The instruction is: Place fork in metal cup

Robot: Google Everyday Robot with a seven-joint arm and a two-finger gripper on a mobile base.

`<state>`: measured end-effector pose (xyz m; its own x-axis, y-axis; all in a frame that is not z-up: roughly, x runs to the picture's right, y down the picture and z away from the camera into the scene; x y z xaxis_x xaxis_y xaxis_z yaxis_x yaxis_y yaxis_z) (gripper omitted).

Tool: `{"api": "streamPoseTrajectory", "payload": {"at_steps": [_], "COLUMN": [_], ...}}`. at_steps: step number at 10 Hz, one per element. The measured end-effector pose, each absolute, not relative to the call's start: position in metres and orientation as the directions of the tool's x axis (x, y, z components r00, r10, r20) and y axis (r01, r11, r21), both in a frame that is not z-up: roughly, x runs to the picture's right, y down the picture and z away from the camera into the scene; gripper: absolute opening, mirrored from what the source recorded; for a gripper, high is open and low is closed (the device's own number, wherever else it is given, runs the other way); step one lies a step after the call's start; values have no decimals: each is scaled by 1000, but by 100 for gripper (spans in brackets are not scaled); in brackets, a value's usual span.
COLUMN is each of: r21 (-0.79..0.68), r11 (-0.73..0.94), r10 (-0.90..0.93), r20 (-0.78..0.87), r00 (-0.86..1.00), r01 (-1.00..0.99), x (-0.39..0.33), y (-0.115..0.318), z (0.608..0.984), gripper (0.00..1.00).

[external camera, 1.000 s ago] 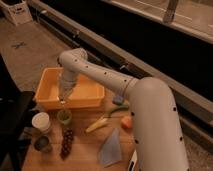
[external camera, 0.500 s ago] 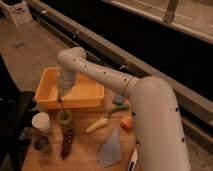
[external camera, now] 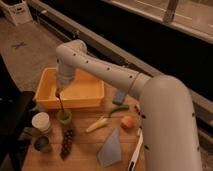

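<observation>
My gripper (external camera: 59, 91) hangs over the front edge of the yellow bin (external camera: 92, 95), at the end of the white arm that reaches in from the right. It is shut on the fork (external camera: 61, 103), a thin dark rod that dangles straight down from the fingers, its lower end still inside the green cup's mouth. The metal cup (external camera: 41, 144), squat and dull grey, stands at the table's front left corner, well below and to the left of the gripper. A white cup (external camera: 41, 121) stands between the metal cup and the bin.
A bunch of dark grapes (external camera: 66, 142) lies right of the metal cup. Further right are a yellow banana-like item (external camera: 97, 125), a green pepper (external camera: 119, 109), an orange fruit (external camera: 129, 121), a blue sponge (external camera: 120, 96), a blue cloth (external camera: 111, 148) and a white-handled brush (external camera: 136, 151).
The gripper has risen slightly, carrying the fork up with it. The cups and other items have not moved.
</observation>
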<state>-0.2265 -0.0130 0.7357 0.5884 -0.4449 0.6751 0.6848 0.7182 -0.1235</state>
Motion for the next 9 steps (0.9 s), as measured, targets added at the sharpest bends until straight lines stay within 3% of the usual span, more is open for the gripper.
{"api": "streamPoseTrajectory", "payload": {"at_steps": [4,9], "r21": [-5,101], "r11": [739,698], "r10": [-518,-560], "r20": [636,694], "r00": [573,453], "r01": [674,709], "x": [-216,-221], "y": [-38,4], "z": [676,618], "gripper": [18,18]}}
